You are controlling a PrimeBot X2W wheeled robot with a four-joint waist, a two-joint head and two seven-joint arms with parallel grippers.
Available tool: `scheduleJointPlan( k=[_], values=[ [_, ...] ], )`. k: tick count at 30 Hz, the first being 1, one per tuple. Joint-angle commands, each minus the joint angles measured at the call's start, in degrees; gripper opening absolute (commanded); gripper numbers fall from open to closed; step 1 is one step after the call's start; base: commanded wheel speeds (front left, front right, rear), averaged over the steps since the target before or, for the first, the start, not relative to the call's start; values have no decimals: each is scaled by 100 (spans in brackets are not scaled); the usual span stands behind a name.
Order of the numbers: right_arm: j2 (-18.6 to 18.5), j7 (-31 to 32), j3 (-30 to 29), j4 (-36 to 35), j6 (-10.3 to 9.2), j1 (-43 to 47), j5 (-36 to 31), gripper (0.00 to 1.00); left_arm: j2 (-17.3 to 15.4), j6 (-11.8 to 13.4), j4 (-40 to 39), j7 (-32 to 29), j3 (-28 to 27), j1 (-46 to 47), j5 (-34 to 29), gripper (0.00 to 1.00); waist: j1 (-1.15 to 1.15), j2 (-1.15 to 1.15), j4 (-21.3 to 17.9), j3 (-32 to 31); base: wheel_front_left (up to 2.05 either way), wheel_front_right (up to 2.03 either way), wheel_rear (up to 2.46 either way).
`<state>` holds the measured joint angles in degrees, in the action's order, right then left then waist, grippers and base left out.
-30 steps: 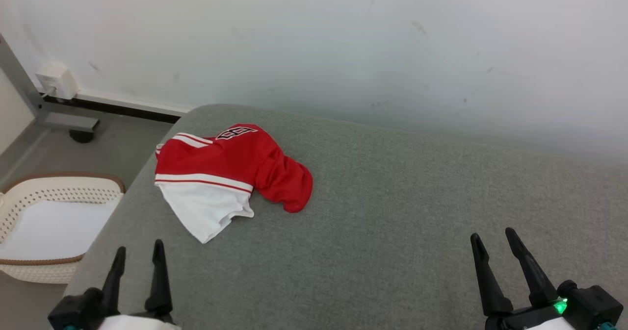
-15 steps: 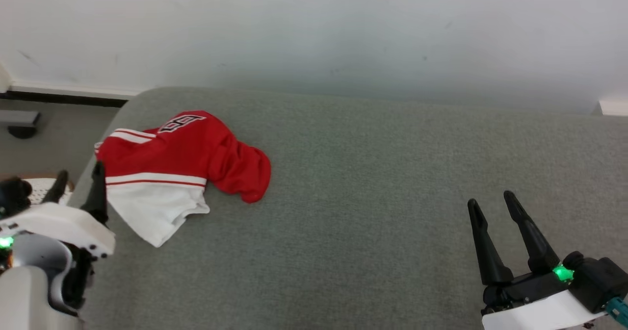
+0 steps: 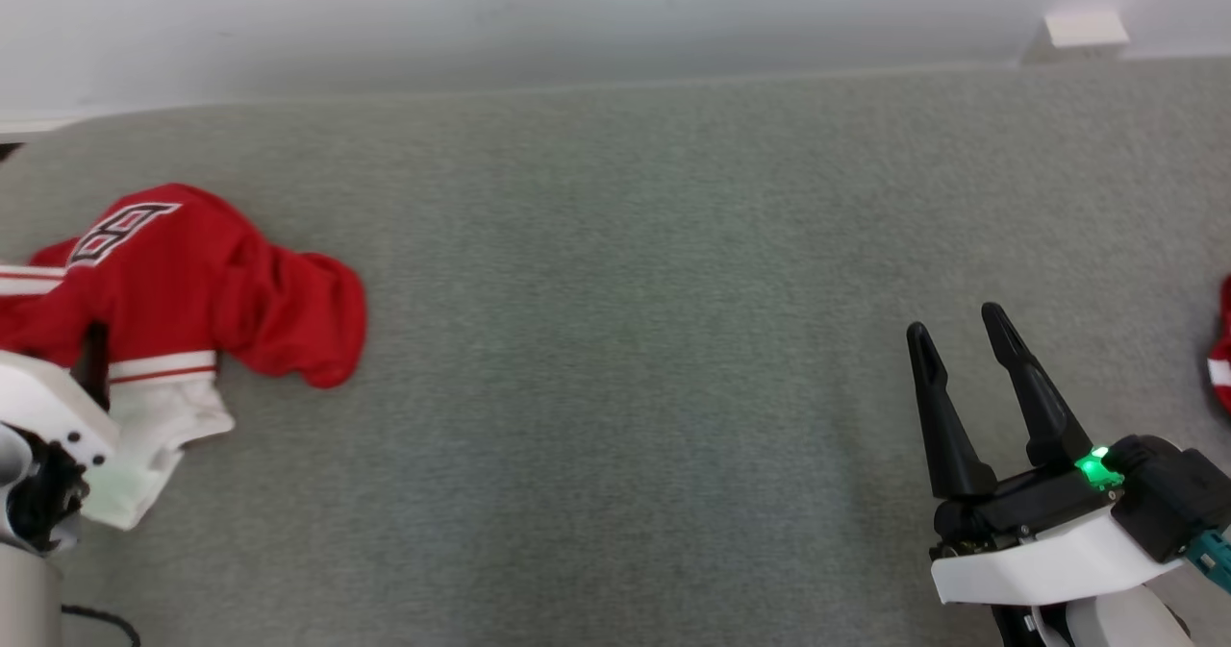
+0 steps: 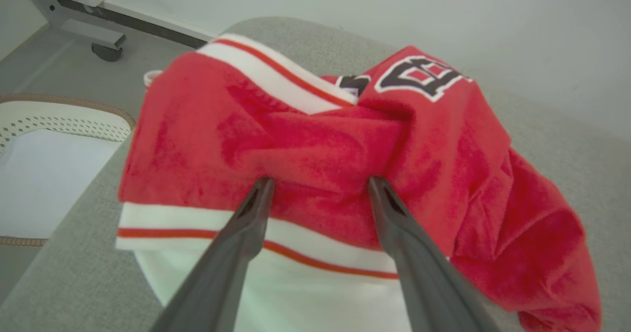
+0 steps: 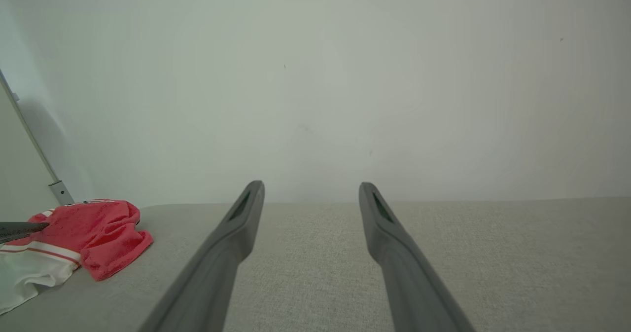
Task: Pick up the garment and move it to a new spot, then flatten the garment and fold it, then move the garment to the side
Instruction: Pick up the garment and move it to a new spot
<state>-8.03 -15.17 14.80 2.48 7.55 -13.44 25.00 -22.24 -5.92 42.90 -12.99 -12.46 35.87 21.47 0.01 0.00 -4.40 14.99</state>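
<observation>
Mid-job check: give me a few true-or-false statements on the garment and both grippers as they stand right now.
1. The garment lies bunched on the grey cushion. True.
2. The left gripper is shut on the garment. False: its fingers stand apart, tips at the red fold.
3. The right gripper is open over bare cushion, apart from the garment. True.
4. The garment lies in the white basket. False: it lies on the cushion; the basket stands beside the cushion, lower down.
</observation>
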Motion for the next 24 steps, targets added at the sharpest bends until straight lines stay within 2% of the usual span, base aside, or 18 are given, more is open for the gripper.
scheduleJointPlan(
  k=[1,6,10,11,12,13,14,24],
  values=[
    [4,8,12,-26,-13,-94,-13,100,-68,17,214,-51,9,47,-21,100,-1,0,-260,234,0,0,0],
    [58,7,10,-10,-13,-141,-61,100,-128,-12,1119,-361,155,-16,-78,100,-1,0,-471,313,0,0,0],
    [62,8,-80,30,-13,-72,-76,100,-146,-50,1548,-215,196,-70,-41,100,-1,0,-529,207,0,0,0],
    [61,8,-102,44,-13,-46,-83,100,-143,-54,1626,-167,197,-63,-9,77,-1,0,-525,164,0,0,0],
    [64,7,-120,56,-13,-19,-80,100,-163,-65,1697,-86,211,-65,-4,60,-1,0,-517,109,0,0,0],
    [66,8,-137,68,-13,4,-79,100,-175,-83,1741,21,229,-50,-4,16,-1,0,-500,48,0,0,0],
    [68,7,-135,78,-13,30,-81,100,-163,-96,1778,116,241,-24,14,0,-1,0,-481,-13,0,0,0],
    [-47,8,-150,215,-13,380,-130,100,-266,-157,1617,982,777,299,-181,0,-1,0,-190,-1003,0,0,0]
  ],
)
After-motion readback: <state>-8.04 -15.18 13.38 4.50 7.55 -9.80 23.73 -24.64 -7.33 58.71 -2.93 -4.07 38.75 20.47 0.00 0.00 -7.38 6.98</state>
